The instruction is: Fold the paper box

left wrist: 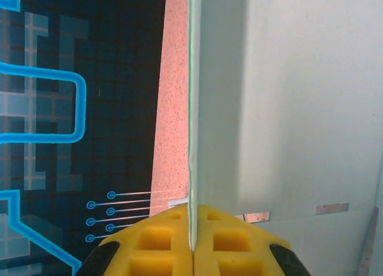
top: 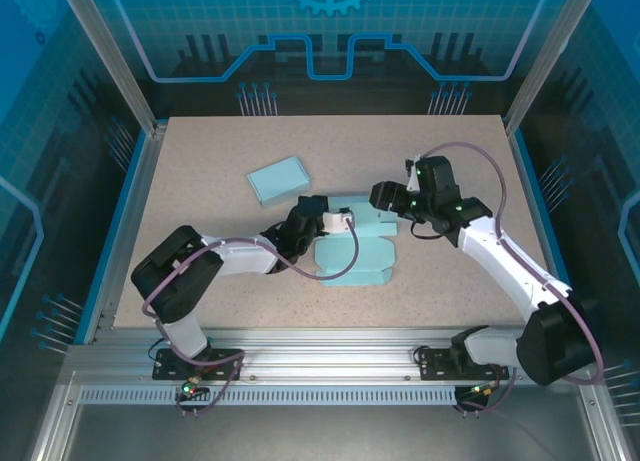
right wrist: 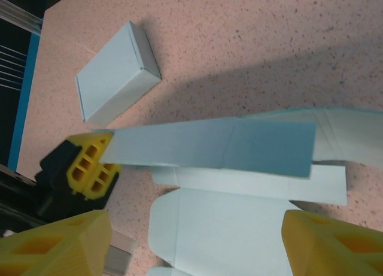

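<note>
Pinching paper box flap (right wrist: 209, 147): left gripper (right wrist: 91, 167).

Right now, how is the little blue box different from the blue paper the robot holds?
The little box is folded shut; the paper is opened out. The little box lies alone; the paper has a flap pinched by the left pincer. Both are light blue.

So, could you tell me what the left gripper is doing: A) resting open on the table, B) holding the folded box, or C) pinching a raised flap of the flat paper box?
C: the left gripper is shut on the end of a raised flap of the paper box.
</note>
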